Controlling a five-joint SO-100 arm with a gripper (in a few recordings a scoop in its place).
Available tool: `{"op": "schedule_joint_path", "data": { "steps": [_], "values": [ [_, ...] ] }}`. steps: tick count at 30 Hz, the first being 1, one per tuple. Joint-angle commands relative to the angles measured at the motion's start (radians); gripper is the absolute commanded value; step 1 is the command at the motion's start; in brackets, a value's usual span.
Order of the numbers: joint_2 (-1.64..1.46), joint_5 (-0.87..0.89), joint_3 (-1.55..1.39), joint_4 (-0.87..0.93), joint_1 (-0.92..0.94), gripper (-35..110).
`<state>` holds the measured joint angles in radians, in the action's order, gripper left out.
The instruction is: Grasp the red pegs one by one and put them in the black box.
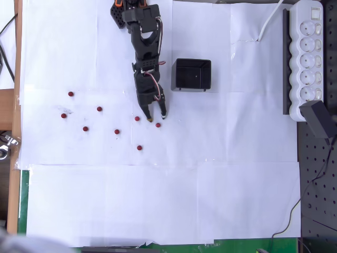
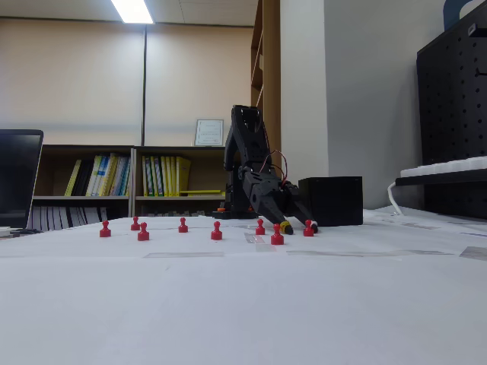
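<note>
Several small red pegs stand scattered on the white paper left of and below my gripper, among them one [image 1: 137, 118] just left of the fingers and one [image 1: 139, 148] nearer the front. My black gripper [image 1: 157, 119] is open, tips down at the paper. One red peg [image 1: 158, 125] sits at the tips between the two fingers, and no finger is closed on it. In the fixed view that peg [image 2: 308, 228] stands close to the right-hand finger of the gripper [image 2: 300, 227]. The black box [image 1: 177, 74] stands right of the arm, behind the gripper [image 2: 331, 201].
A white power strip [image 1: 308, 52] and a black pegboard [image 1: 316, 184] line the right side. The paper's left edge meets a wooden table border [image 1: 16, 105]. A laptop [image 2: 19, 179] stands at the far left in the fixed view.
</note>
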<state>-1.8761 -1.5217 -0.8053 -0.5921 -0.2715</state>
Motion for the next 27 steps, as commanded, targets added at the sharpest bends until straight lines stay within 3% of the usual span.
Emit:
{"op": "schedule_joint_path", "data": {
  "steps": [1,27],
  "values": [
    [-0.026,0.002,-0.037,-0.031,-0.031,16],
    [-0.123,0.008,-0.14,-0.06,-0.044,8]
  ]
}}
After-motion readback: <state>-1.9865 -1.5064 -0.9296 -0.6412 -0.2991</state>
